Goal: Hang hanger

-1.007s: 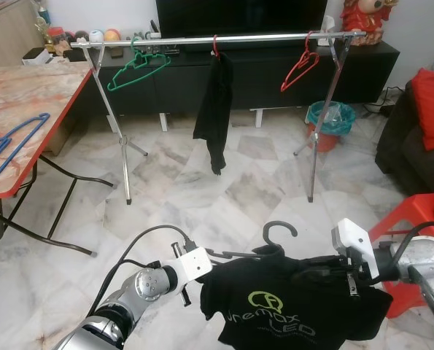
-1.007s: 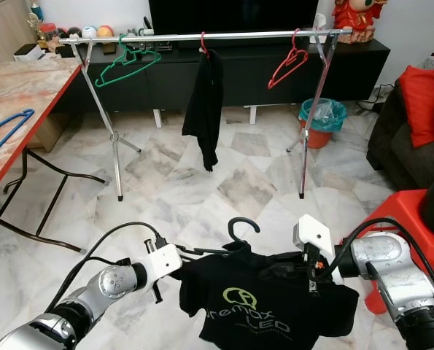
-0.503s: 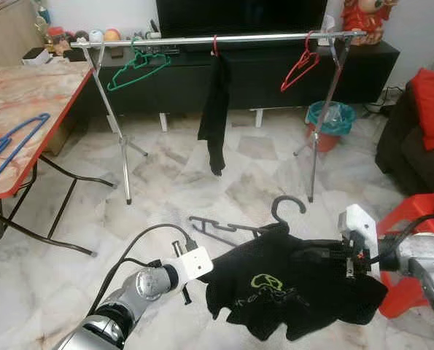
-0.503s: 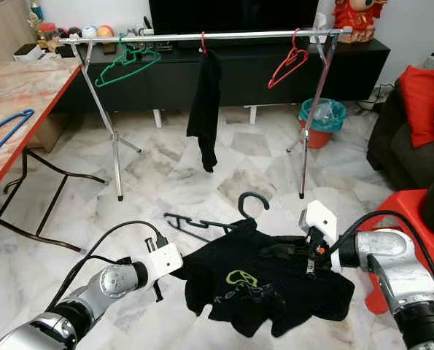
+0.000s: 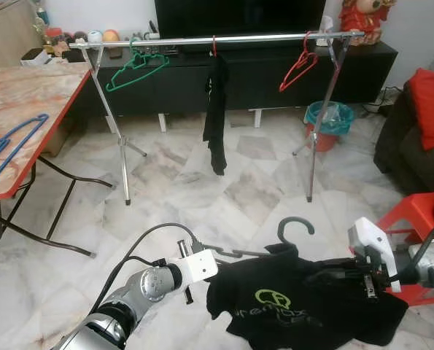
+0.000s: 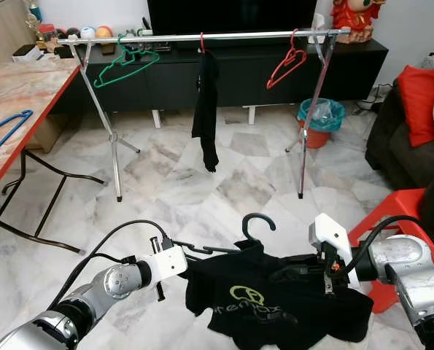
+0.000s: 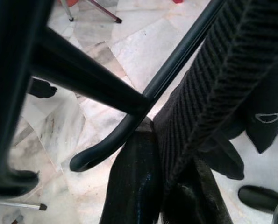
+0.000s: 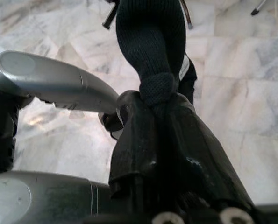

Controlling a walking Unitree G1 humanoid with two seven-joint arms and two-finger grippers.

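Black hanger w/ black T-shirt draped on it sits low in front of robot, held between both arms above marble floor, well short of the clothes rail. Hook points up, free, approx midway between arms. Left gripper at the hanger's left end; in left wrist view its fingers are pinched tight on shirt fabric right by the hanger bar, so jaws narrow, holding shirt + hanger end. Right gripper at the right shoulder of the shirt; right wrist view shows fingers clamped on a bunched fold of the knit fabric, jaws closed on it. Shirt hangs slack below, green logo facing up. Rail stands far side of room in front of dark TV cabinet, carrying green hanger on left, a dark garment on a red hook at mid, red hanger on right. Blue hanger lies on table at robot's left. Red stool just beside right arm.
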